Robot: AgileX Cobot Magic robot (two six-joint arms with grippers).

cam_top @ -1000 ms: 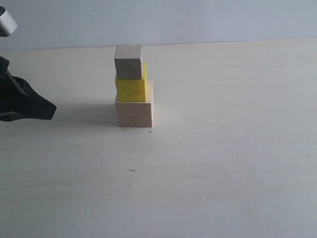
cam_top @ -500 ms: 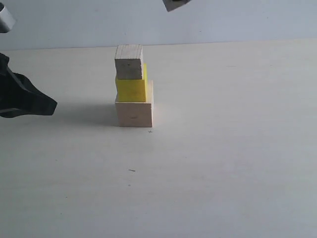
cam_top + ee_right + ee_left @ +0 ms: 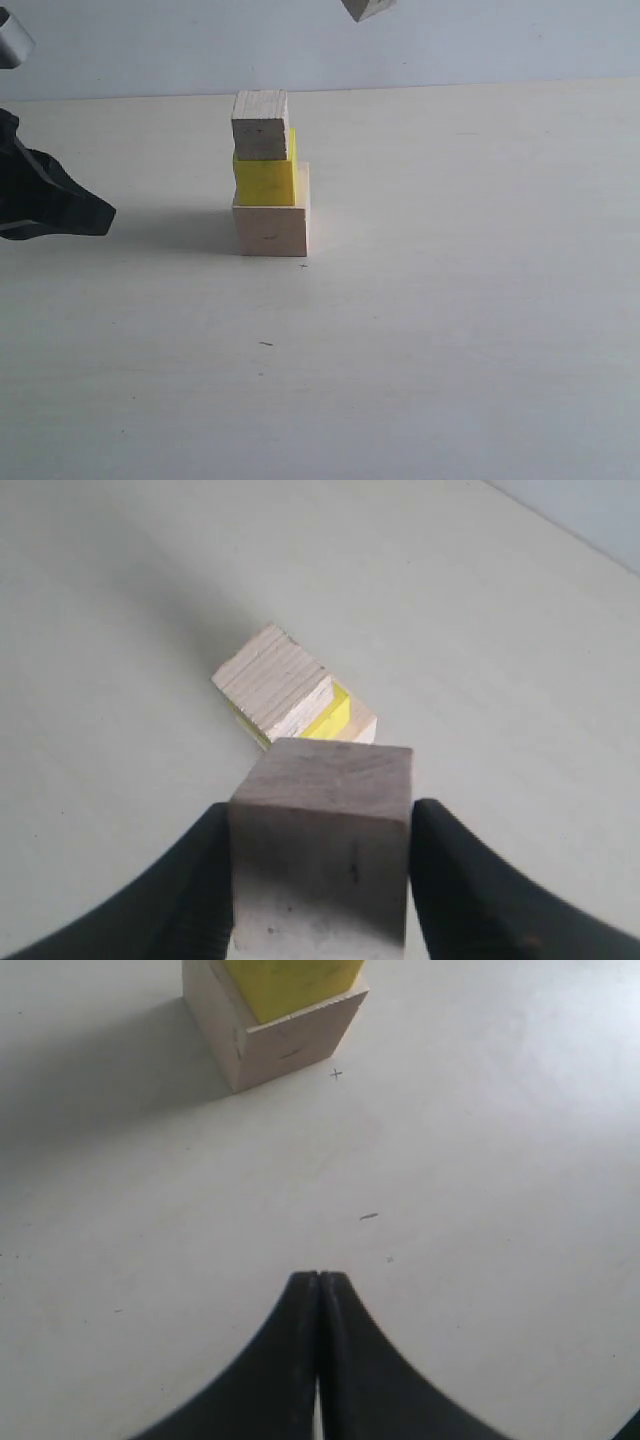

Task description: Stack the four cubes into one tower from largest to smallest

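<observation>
The right gripper (image 3: 320, 880) clamps the small cube (image 3: 366, 8), seen at the exterior view's top edge, above and right of the tower (image 3: 268, 185).

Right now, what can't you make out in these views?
Exterior view: top edge cuts the small cube; the right end effector holding it is off frame.
Exterior view: left edge cuts the left end effector.
Left wrist view: medium cube off frame; yellow cube cut by the edge.
Right wrist view: medium cube covers most of the large cube.
</observation>
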